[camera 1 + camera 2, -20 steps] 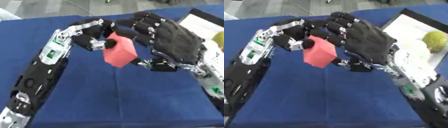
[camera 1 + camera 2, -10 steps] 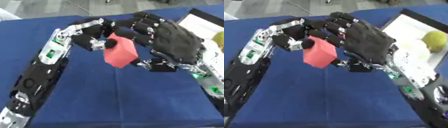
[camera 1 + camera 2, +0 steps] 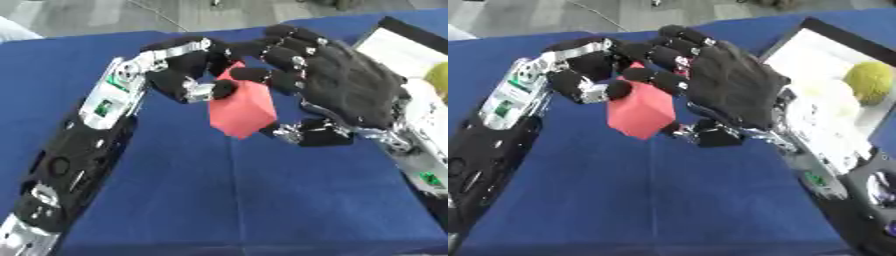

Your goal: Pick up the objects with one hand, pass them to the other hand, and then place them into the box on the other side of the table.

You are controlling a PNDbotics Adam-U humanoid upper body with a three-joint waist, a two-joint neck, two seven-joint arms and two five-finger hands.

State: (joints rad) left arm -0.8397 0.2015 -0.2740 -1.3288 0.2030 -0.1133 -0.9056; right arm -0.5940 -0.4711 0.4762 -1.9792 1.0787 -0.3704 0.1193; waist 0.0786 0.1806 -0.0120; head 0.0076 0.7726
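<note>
A red block hangs above the blue table, held between both hands. My left hand comes in from the left, its fingers curled onto the block's upper left side. My right hand covers the block from the right, fingers curled over its top and thumb under its lower right corner. The white box with a dark rim lies at the right edge and holds a yellow-green ball.
The blue cloth covers the table below the hands. My right forearm lies over the box's near part. Grey floor shows beyond the table's far edge.
Almost nothing has moved; both hands stay on the red block in the same place above the table.
</note>
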